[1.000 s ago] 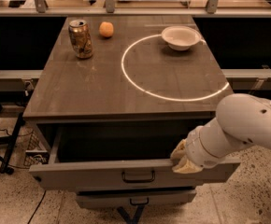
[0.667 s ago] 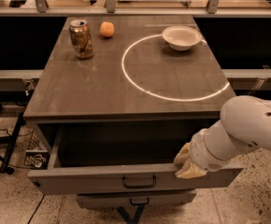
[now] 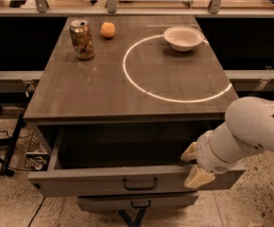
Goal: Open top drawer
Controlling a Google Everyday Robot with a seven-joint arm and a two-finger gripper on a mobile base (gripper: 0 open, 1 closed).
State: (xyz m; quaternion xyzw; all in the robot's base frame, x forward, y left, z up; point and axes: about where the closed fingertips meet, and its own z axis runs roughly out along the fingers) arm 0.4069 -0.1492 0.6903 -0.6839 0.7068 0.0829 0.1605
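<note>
The top drawer (image 3: pixel 89 181) is pulled well out from under the grey table top; its flat grey front carries a dark loop handle (image 3: pixel 140 184) at centre, and its deep box is dark inside. My gripper (image 3: pixel 192 164) sits at the right part of the drawer's front edge, one beige finger (image 3: pixel 189 152) inside the box and the other finger (image 3: pixel 196 177) outside on the front face. The white arm reaches in from the right. A narrower grey drawer (image 3: pixel 137 203) shows below, only slightly out.
On the table top (image 3: pixel 89 93) stand a soda can (image 3: pixel 81 39) at back left, an orange (image 3: pixel 108 30) beside it and a white bowl (image 3: pixel 183 37) at back right. A ring of light lies on the top. Cables and a stand leg are on the floor at left.
The top drawer has slid slightly further out toward the camera, and my gripper has opened at its front edge.
</note>
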